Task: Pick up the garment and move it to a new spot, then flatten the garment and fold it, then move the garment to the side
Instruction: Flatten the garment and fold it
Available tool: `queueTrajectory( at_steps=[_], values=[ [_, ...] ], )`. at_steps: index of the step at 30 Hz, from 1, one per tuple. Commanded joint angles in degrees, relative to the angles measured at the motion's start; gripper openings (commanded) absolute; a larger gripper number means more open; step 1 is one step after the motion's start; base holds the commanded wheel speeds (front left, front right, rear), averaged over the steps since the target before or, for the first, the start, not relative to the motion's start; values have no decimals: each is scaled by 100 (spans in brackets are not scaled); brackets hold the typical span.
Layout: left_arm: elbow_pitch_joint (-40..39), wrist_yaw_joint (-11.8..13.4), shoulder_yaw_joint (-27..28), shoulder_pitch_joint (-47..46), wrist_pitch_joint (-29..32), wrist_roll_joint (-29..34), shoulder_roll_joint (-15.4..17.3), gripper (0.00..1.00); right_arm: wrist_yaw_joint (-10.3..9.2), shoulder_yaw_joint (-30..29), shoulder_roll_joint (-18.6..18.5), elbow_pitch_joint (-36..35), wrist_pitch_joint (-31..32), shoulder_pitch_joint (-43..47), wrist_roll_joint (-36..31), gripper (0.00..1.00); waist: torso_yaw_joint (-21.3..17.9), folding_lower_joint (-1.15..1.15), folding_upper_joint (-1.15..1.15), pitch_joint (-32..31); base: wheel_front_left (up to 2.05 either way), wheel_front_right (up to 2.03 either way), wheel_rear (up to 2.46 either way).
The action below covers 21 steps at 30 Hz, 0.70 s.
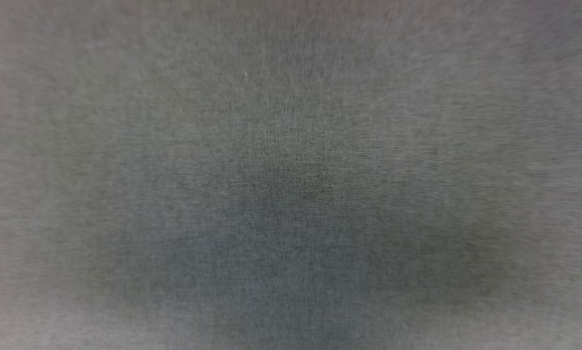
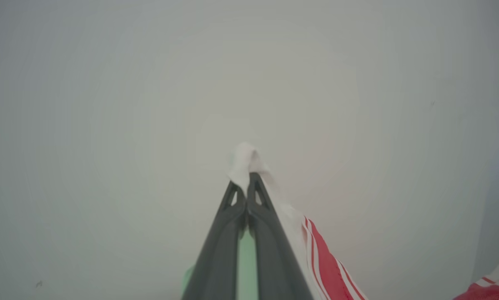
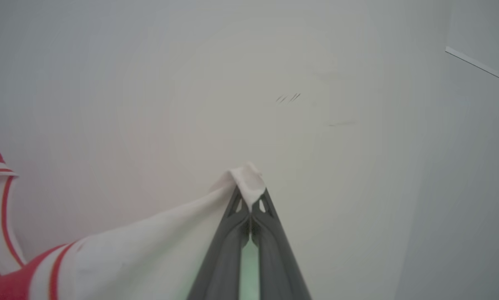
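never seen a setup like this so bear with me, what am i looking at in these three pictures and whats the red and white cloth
This is a two-armed robot with three cameras. The blurry grey picture comes from its head camera and shows nothing I can make out. The other two look along each arm's pair of dark fingers. The left gripper is shut on a white fold of the shirt, with red and white striped trim trailing down. The right gripper is shut on another white part of the same shirt. Behind both is a plain pale surface.
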Motion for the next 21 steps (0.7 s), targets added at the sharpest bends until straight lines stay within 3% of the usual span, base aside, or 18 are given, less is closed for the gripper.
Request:
queueTrajectory(
  at_steps=[1, 9, 21],
  values=[
    [16, -46, 29, -80, -114, -60, -20, 0, 0, -39, 26, -110, 0, -9, -148, 0, 229, 0, 0, 1289, 0, 0, 0],
    [76, -114, 10, 305, -488, -324, -86, 0, -1, -117, 144, -239, -2, 363, -515, 0, 526, 0, 0, 1927, 0, 0, 0],
    [379, -120, -278, 1134, -431, -666, -150, 0, -2, 433, 172, 660, -4, 790, -245, 0, 680, 0, 0, 1594, 0, 0, 0]
  ],
)
